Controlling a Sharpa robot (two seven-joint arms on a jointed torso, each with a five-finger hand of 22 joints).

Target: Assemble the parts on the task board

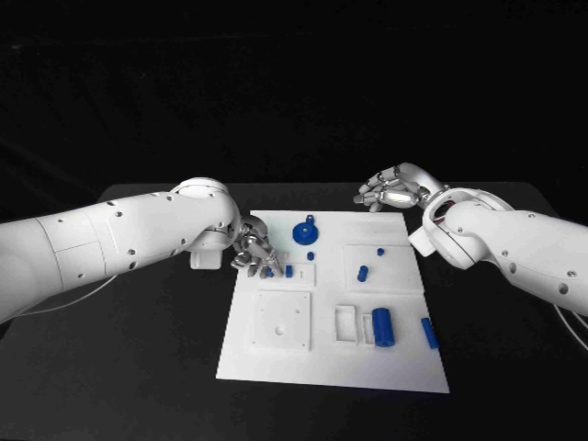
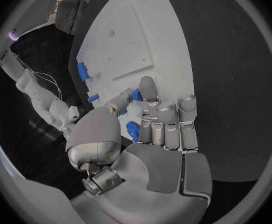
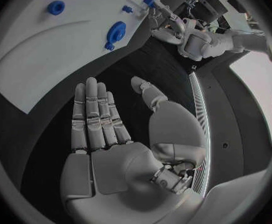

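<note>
Desk: black desk [image 1: 122,367] under a dark backdrop, with the white task board [image 1: 333,367] lying in its middle.
Left hand: the left hand [image 1: 254,250] hangs over the board's left edge, fingers bent down; in the left wrist view a small blue peg [image 2: 136,95] shows between thumb and fingertip, not gripped.
Right hand: the right hand [image 1: 395,190] floats over bare desk just past the board's far right corner, fingers loosely curled and close together, holding nothing.
Parts: a blue round part [image 1: 305,231] lies near the far edge; a blue cylinder [image 1: 383,326] and a blue bar [image 1: 429,333] sit toward the near right.
Open room: bare black desk flanks both long edges of the board.
</note>
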